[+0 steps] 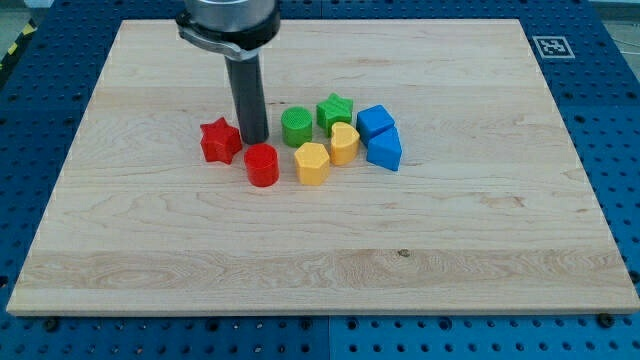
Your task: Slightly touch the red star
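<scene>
The red star [220,140] lies on the wooden board [320,240], left of the block cluster. My tip [254,138] stands just to the star's right, very close to its right edge; contact cannot be told. A red cylinder [262,164] sits just below the tip toward the view's bottom. The rod rises from the tip to the view's top.
To the tip's right lie a green cylinder [297,127], a green star [335,111], a yellow hexagon [312,163], a yellow block [344,144], a blue cube [375,122] and a blue wedge-like block [385,150]. A marker tag [552,45] sits at the top right corner.
</scene>
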`<state>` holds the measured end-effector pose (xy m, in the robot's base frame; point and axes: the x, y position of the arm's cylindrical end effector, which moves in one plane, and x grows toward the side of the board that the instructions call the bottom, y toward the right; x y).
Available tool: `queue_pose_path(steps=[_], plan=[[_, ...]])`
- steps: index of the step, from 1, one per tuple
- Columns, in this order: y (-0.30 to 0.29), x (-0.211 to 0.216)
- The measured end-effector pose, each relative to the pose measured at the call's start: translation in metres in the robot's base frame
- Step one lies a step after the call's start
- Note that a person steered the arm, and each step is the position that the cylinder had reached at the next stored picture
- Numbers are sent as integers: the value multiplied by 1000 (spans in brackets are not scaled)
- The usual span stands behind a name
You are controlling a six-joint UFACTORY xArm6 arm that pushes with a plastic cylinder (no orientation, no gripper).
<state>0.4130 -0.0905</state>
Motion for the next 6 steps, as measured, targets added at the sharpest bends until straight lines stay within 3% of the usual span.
queue_pose_path(steps=[1, 4, 6], plan=[[-18, -18], [-53, -17], [-110, -17]])
